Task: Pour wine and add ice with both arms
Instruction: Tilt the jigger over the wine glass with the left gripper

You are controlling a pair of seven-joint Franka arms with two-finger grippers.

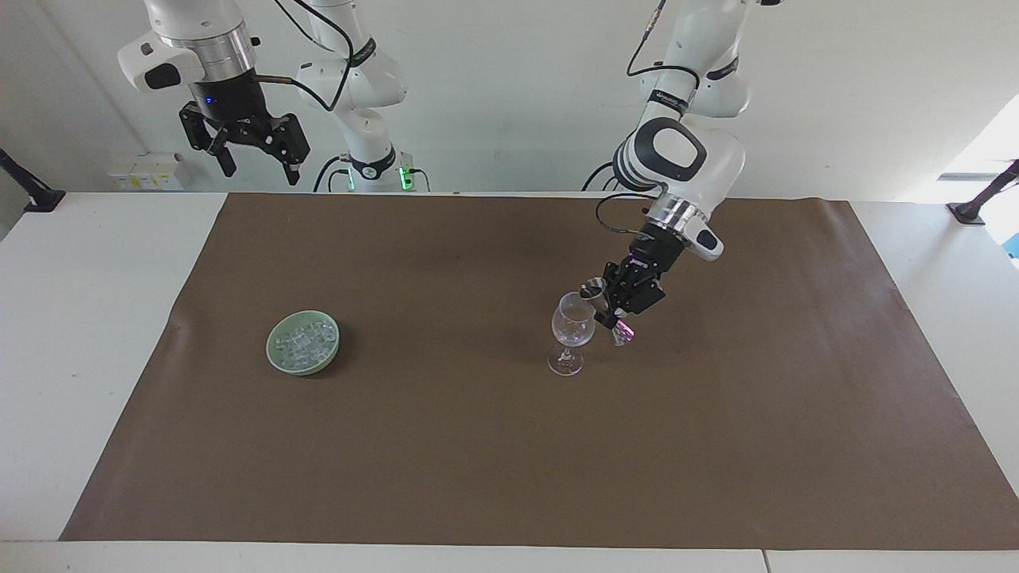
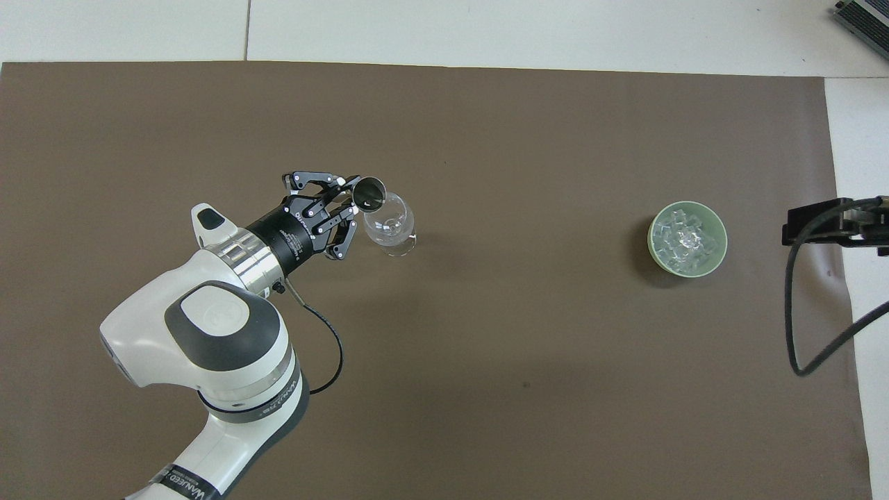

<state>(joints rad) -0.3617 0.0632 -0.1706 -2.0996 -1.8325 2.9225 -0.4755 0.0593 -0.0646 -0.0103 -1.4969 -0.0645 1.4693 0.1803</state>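
A clear wine glass (image 1: 571, 333) (image 2: 389, 223) stands upright near the middle of the brown mat. My left gripper (image 1: 609, 312) (image 2: 349, 199) is shut on the waist of a small metal jigger (image 1: 594, 291) (image 2: 369, 194). The jigger is tilted, its mouth at the glass's rim on the side toward the left arm's end. The ice (image 1: 302, 341) (image 2: 686, 236) is a heap of clear cubes in a pale green bowl (image 1: 275, 358) (image 2: 653, 246) toward the right arm's end. My right gripper (image 1: 255, 155) hangs open, high over the table edge near its base, and waits.
The brown mat (image 1: 478, 461) covers most of the white table. A black cable (image 2: 806, 333) loops at the right arm's end in the overhead view. Black clamp mounts (image 1: 32, 191) sit at the table's corners nearest the robots.
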